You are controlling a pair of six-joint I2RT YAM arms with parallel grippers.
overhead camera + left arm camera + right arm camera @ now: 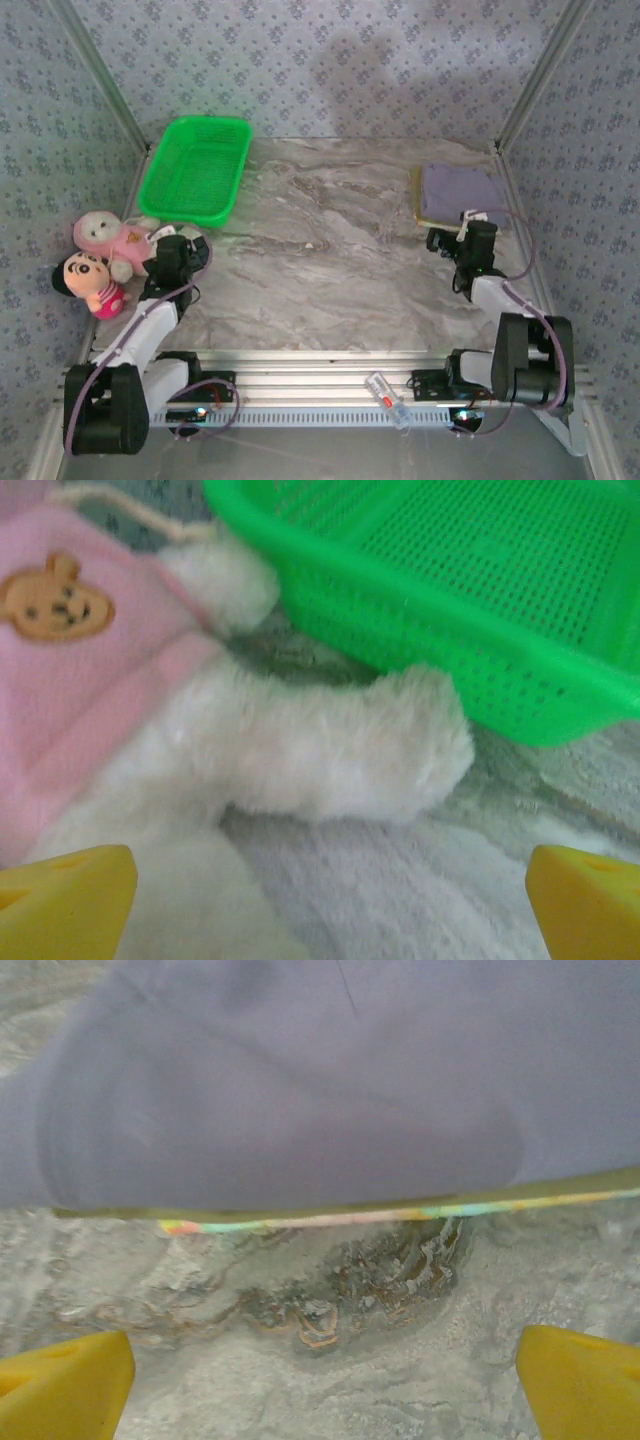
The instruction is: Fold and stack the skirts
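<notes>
At the left edge of the top view we see two plush dolls (105, 240) lying side by side. Just right of them the left gripper (188, 240) hangs released, its yellow fingertips (65, 905) spread wide with nothing between them and a doll's white furry limb close ahead. Above it, at upper left, sits the green basket (160, 170) on the marble table (330, 250). At upper right we find the skirts (460, 190) in one neat stack, the lavender-grey skirt (300, 1080) on top, olive and pastel edges peeking out beneath. Just below the stack the right gripper (455, 240) is released too, grasping nothing
</notes>
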